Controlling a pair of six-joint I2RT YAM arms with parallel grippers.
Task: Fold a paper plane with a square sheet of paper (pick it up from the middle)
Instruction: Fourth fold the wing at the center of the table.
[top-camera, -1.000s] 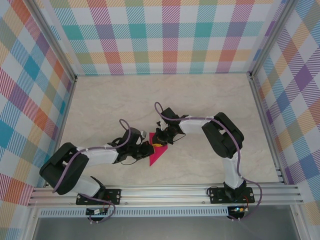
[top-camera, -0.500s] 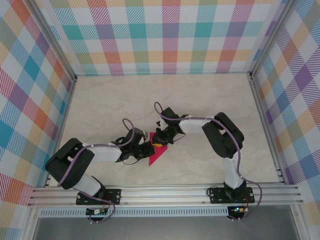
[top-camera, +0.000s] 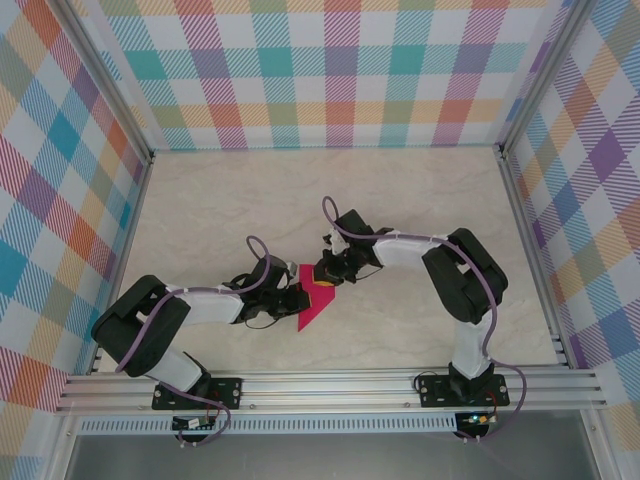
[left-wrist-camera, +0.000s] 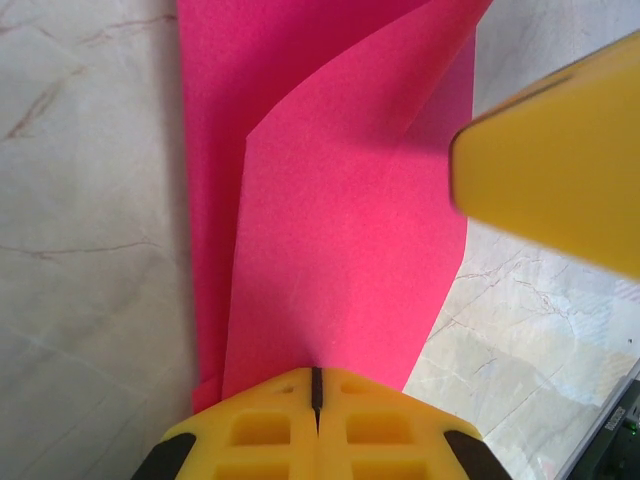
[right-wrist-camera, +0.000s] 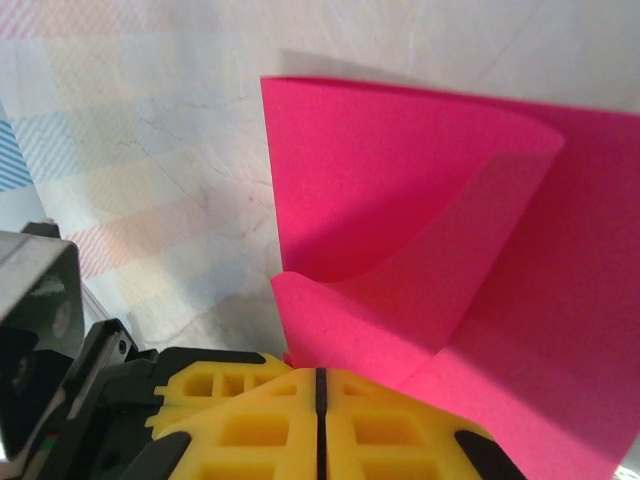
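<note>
Lying on the pale marble-patterned table (top-camera: 230, 200), a little left of its middle and toward the near side, the pink sheet of paper (top-camera: 312, 312) is folded into a narrow pointed shape with its tip toward the near edge. The left claw (top-camera: 298, 297) reaches in from the left and meets the paper's left edge. Seen from its own wrist, its yellow fingers (left-wrist-camera: 265, 435) are pressed together with only a thin seam between them, and they pinch the near edge of a flap that lifts off the lower layer and curves away to the far right. The right claw (top-camera: 326, 280) comes in from the right and sits at the paper's far end, just beside the left one. Its fingers (right-wrist-camera: 250, 415) are likewise pressed together. The curled flap's corner runs in under their tips, so they seem to nip it, though the exact contact is hidden. One of those yellow fingers also shows large and blurred at the right of the left wrist view, over the flap's right edge. Checked walls (top-camera: 340, 80) in many colours stand round the table.
</note>
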